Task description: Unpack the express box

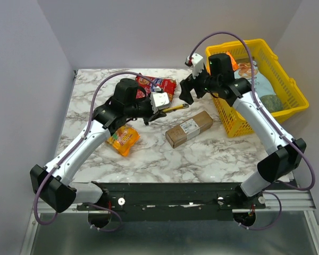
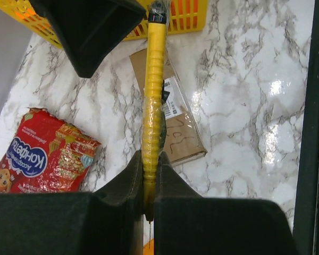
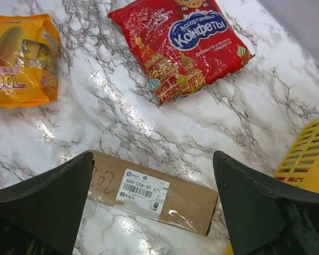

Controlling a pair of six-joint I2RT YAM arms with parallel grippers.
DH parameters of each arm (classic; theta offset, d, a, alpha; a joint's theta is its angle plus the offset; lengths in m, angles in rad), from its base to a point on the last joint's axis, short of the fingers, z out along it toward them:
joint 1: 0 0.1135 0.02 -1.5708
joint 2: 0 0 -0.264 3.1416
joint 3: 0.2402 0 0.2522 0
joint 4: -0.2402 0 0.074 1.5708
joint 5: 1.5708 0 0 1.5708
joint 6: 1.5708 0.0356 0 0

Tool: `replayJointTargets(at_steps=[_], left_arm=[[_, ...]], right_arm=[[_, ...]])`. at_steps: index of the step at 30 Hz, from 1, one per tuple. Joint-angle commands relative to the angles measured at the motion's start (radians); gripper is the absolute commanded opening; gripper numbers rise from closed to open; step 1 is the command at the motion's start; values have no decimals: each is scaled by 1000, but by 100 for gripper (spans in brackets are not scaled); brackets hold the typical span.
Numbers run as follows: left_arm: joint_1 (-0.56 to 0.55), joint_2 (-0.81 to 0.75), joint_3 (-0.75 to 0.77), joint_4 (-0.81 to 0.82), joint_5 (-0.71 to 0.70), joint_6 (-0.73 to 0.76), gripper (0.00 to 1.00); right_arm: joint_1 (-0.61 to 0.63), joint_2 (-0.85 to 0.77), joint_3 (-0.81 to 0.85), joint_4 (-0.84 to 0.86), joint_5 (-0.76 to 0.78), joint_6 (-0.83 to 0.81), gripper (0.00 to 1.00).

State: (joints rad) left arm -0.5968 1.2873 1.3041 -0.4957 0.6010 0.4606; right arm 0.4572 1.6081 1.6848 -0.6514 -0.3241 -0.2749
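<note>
Top external view: the cardboard box point(image 1: 189, 129) was seen lying flat, label upward, right of the desk's point(image 1: 165, 159) centre and just beside the near left corner of the yellow basket point(image 1: 231, 122). The left gripper point(image 1: 157, 109) was clamped on a yellow tool point(image 1: 173, 108), carried above the desk on the box's far side. The right gripper point(image 1: 187, 93) was poised over the box, its jaws spread wide with nothing between them. A red candy bag point(image 1: 158, 85) was placed toward the far edge, and an orange snack bag point(image 1: 124, 139) left of centre.
</note>
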Motion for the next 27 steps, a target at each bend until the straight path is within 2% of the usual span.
replayJointTargets(at_steps=[1, 4, 5, 9, 10, 11, 12, 14, 15, 17, 19, 21, 22, 27], left_arm=[[25, -32, -51, 65, 143, -85, 0], [41, -45, -65, 75, 198, -109, 0], [57, -49, -65, 77, 222, -111, 0], [80, -63, -77, 66, 316, -51, 0], [83, -63, -77, 60, 344, -22, 0], [84, -65, -75, 52, 355, -10, 0], [86, -68, -75, 39, 362, 3, 0], [86, -68, -72, 23, 379, 50, 0], [86, -68, -68, 13, 384, 62, 0], [88, -60, -63, 8, 398, 78, 0], [89, -48, -63, 8, 410, 76, 0], [89, -43, -72, 23, 421, 67, 0], [91, -42, -75, 32, 422, 59, 0], [92, -29, -83, 88, 419, 13, 0]], right_arm=[[6, -89, 1, 50, -20, -36, 100], [6, -141, -59, 72, 0, -116, 100], [9, -146, -62, 56, 3, -200, 100], [9, -143, -2, -91, -18, -337, 100], [-1, -152, 3, -96, -47, -317, 100], [-23, -184, 12, -97, -128, -261, 100], [-79, -203, 6, -94, -332, -233, 100], [-91, -250, -14, -50, -424, -170, 100], [-91, -260, -23, -56, -549, -172, 100], [-88, -263, -27, -82, -646, -185, 97], [-78, -232, -1, -123, -696, -155, 88], [-78, -194, 33, -204, -768, -234, 77], [-77, -194, 30, -247, -779, -250, 77], [-46, -228, -31, -257, -783, -296, 79]])
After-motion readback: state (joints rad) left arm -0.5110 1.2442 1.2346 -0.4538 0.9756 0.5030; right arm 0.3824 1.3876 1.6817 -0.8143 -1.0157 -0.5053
